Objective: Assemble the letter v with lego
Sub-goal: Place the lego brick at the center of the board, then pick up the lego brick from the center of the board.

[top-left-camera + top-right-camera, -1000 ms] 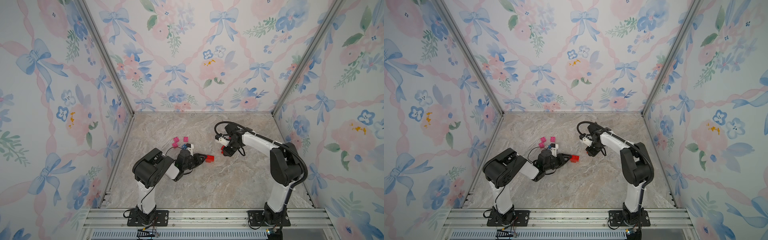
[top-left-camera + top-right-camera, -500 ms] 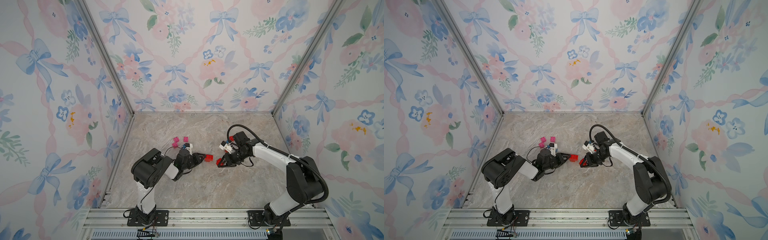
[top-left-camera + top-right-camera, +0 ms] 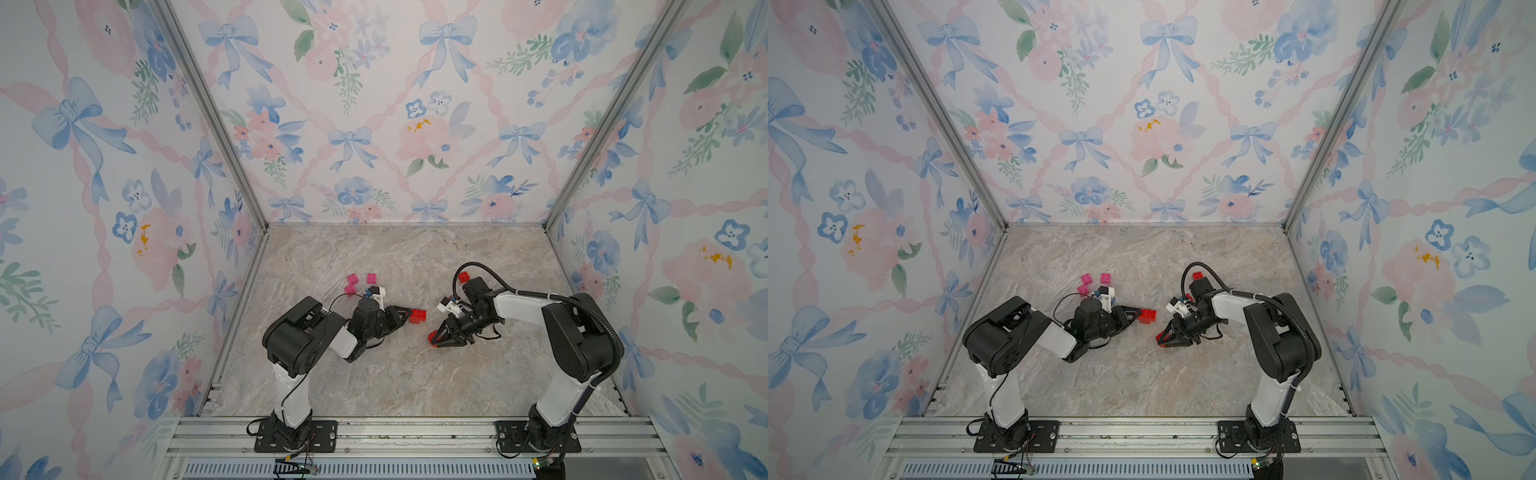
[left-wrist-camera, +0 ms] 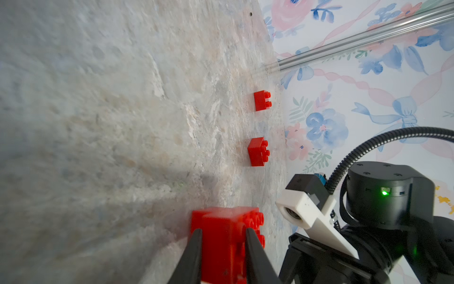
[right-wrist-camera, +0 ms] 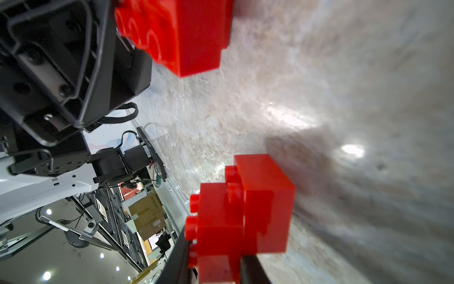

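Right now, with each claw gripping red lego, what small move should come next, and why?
Probably open the right claw and leave its stepped red pair on the table, to grip it anew, while the left claw holds its red block.

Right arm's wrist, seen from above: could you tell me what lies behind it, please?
One red brick shows on the table, framed by the cable loop. A second red brick is largely covered from above; the left wrist view shows both, apart.

Print on cardboard box (image 5: 147, 212) blurred; nothing legible.
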`<act>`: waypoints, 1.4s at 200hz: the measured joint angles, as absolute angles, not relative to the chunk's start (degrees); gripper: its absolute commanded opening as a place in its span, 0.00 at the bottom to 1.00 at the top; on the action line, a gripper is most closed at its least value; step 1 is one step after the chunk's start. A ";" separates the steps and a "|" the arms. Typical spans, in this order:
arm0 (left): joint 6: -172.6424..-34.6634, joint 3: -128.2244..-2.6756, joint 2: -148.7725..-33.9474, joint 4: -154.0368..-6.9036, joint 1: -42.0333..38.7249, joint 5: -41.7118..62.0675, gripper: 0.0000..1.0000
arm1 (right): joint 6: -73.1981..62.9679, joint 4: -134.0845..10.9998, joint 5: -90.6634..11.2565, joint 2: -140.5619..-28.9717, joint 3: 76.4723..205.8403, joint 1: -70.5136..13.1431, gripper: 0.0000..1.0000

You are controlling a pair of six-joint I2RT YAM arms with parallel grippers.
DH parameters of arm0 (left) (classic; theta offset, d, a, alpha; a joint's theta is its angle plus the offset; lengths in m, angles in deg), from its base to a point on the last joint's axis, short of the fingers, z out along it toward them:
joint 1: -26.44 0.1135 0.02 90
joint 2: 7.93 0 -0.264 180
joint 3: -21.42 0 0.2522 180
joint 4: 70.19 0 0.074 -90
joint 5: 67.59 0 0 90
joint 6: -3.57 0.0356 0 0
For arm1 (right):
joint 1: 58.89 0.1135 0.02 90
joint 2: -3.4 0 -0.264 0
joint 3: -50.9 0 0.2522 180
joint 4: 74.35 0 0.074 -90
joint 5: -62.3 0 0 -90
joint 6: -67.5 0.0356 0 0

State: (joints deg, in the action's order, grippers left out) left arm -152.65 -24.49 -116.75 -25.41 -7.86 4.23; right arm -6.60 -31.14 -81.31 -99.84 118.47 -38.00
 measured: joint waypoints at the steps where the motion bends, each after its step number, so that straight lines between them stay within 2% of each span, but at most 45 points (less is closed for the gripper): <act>1: -152.65 -24.49 -116.75 -25.41 -7.86 4.21 0.05 | -6.60 -31.14 -81.35 -99.89 118.47 -38.09 0.28; 47: -152.65 -24.49 -116.75 -25.41 -7.86 4.23 0.05 | -9.31 -27.79 -80.35 -101.48 118.84 -40.08 0.53; 87: -152.65 -24.49 -116.75 -25.41 -7.86 4.21 0.05 | -12.35 -21.37 -76.39 -100.06 121.44 -41.98 0.60; 126: -152.65 -24.49 -116.75 -25.41 -7.86 4.21 0.05 | -14.01 -14.09 -64.37 -93.35 126.29 -40.67 0.69; 148: -152.65 -24.49 -116.75 -25.41 -7.86 4.43 0.05 | -12.37 -10.77 -52.92 -90.10 130.47 -34.83 0.68; 196: -152.65 -24.49 -116.75 -25.41 -7.86 4.65 0.05 | -4.39 -8.60 -34.25 -90.14 134.29 -22.48 0.56; 236: -152.65 -24.49 -116.75 -25.41 -7.93 4.65 0.05 | -1.31 -8.10 -27.37 -95.73 136.13 -21.59 0.58; 280: -152.65 -24.49 -116.75 -25.41 -7.93 4.65 0.05 | -0.30 -9.61 -27.02 -97.90 136.32 -20.80 0.62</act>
State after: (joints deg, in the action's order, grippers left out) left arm -152.65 -24.49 -116.75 -25.41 -7.93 4.65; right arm -0.30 -9.61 -27.02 -97.90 136.32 -20.80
